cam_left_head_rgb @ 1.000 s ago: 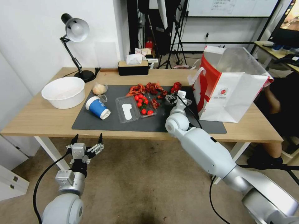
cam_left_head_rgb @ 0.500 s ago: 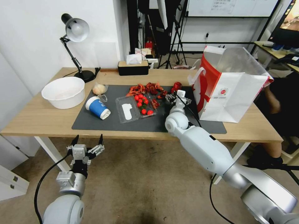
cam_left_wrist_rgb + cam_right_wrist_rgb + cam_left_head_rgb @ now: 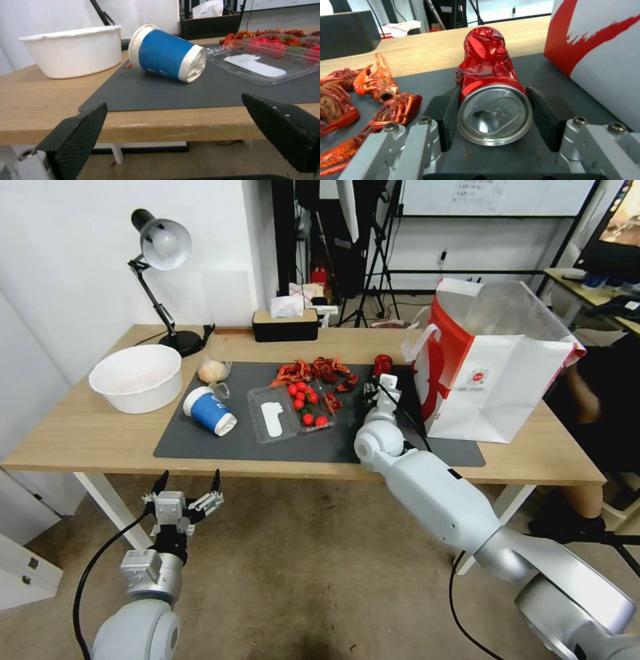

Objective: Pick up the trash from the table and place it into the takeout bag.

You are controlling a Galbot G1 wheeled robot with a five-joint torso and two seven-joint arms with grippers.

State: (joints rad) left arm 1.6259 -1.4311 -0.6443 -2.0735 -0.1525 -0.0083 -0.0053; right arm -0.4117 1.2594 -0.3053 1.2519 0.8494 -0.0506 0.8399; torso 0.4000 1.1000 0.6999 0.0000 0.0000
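Observation:
A crushed red can (image 3: 486, 62) lies on the dark mat (image 3: 220, 447) beside the takeout bag (image 3: 493, 373). My right gripper (image 3: 381, 381) is shut on the crushed red can (image 3: 383, 361), with a black pad (image 3: 451, 117) pressed against each side of its silver end. A blue white-lidded cup (image 3: 209, 411) lies on its side at the mat's left. Behind that cup sits a small clear plastic bag (image 3: 213, 371). The pale paper bowl (image 3: 137, 377) stands on the table (image 3: 80, 437). In front of the table's front edge my left gripper (image 3: 187, 493) hangs open and faces the cup (image 3: 166, 60).
Red crayfish shells (image 3: 313, 371) and a clear tray of cherry tomatoes (image 3: 290, 410) lie mid-mat. A black tissue box (image 3: 285, 325) and a desk lamp (image 3: 162, 247) stand at the back. The tall takeout bag stands close on the right of my right gripper.
My right gripper's fingers have drawn in around the red can and reached slightly further forward. The left arm has barely moved.

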